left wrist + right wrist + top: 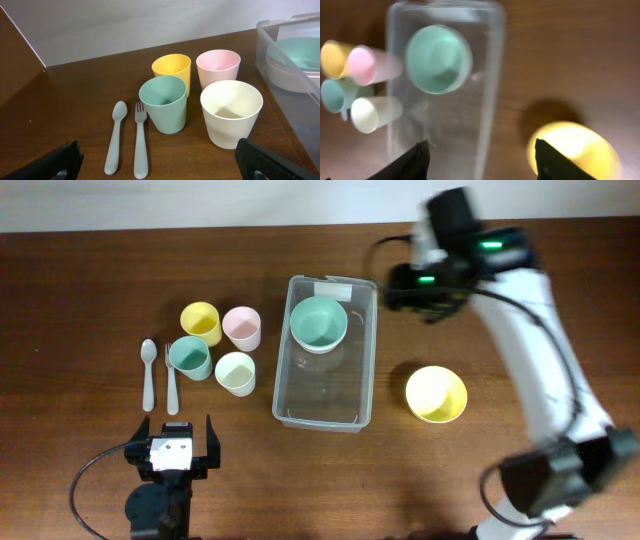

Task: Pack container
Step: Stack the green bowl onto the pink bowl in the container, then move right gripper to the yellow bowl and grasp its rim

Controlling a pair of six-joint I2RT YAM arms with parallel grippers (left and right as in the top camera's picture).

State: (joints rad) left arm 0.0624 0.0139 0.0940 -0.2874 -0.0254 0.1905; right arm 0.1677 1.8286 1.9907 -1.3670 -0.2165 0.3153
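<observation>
Dark wood table [80,280], pale wall beyond. Container [325,395] mid-table, green bowl [319,323] inside. Probably light, stiff, slick plastic, so best pinched at the rim. Left tool [177,430] wide open, empty. Right tool [482,152] part open, empty, near the far corner.

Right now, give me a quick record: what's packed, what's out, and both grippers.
container: clear bin, centre
packed: green bowl, far end
out, right: yellow bowl
out, left: yellow cup, pink cup, green cup, cream cup, spoon, fork
left gripper: open, empty, near the cups
right gripper: part open, empty, raised
</observation>
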